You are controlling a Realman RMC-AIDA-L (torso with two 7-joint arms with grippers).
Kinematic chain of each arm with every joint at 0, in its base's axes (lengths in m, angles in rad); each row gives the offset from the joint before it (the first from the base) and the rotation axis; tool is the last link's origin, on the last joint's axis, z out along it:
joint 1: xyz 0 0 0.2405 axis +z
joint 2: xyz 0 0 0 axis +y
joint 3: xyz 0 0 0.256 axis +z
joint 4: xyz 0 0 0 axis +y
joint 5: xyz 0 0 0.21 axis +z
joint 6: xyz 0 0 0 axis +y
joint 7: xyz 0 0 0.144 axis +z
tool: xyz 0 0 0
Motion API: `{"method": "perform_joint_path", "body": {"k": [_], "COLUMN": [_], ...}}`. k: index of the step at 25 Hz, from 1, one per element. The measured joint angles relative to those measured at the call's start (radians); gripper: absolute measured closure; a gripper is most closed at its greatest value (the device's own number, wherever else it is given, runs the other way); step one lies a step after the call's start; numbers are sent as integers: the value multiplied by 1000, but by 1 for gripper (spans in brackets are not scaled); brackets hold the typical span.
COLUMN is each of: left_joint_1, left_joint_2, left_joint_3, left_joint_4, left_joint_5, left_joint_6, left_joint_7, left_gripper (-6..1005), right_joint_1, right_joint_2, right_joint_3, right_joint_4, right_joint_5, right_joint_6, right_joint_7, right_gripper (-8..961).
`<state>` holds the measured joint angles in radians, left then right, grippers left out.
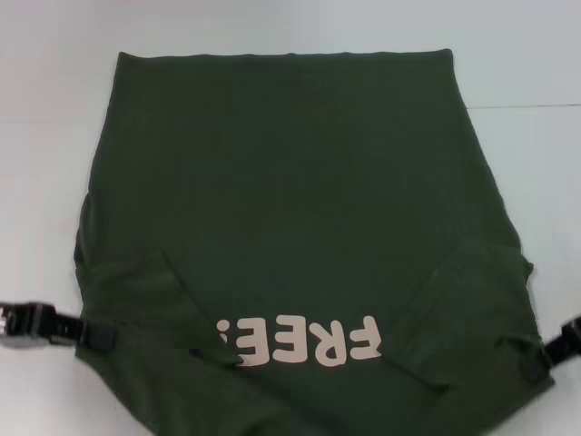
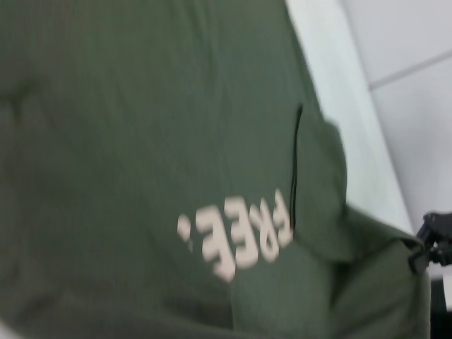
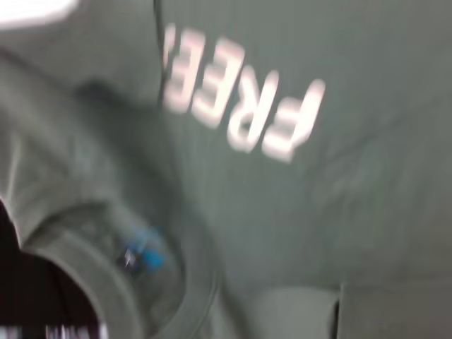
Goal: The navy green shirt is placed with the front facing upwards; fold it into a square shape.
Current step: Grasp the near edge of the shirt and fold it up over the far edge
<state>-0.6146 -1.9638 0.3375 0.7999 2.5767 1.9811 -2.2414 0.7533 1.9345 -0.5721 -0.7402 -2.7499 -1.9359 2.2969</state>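
One navy green shirt (image 1: 290,236) lay front-up on a white table (image 1: 54,82), hem at the far edge, cream "FREE!" lettering (image 1: 300,341) near the robot and reading upside down in the head view. Both sleeves were folded inward over the body. Ribbed collar with blue neck label (image 3: 141,258) showed in the right wrist view. Left gripper (image 1: 91,334) sat at the shirt's near left edge, right gripper (image 1: 543,356) at its near right edge; each held the cloth pinched between its fingers.
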Motion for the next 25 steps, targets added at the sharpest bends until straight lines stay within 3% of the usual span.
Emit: {"method": "perform_joint_path", "body": {"k": [5, 11, 21, 25], "left_joint_1": [1, 10, 14, 14], "left_joint_2": [2, 0, -53, -64], "left_joint_3": [-40, -64, -66, -67], "left_joint_4": [-2, -39, -138, -166], "left_joint_5": [-91, -213, -319, -347], "left_joint_6": [-69, -209, -483, -542], "left_joint_7": [0, 2, 70, 97], "left_gripper": [950, 949, 949, 950], "right_joint_1": [-12, -24, -70, -89], "right_joint_2": [-27, -43, -12, 9], "right_joint_3": [94, 143, 154, 153], "right_joint_4": [6, 25, 57, 67], "right_joint_5": [63, 162, 344, 398], "right_joint_6": [51, 172, 459, 560], "right_joint_7": [6, 27, 37, 29], "right_gripper": [901, 891, 875, 869]}}
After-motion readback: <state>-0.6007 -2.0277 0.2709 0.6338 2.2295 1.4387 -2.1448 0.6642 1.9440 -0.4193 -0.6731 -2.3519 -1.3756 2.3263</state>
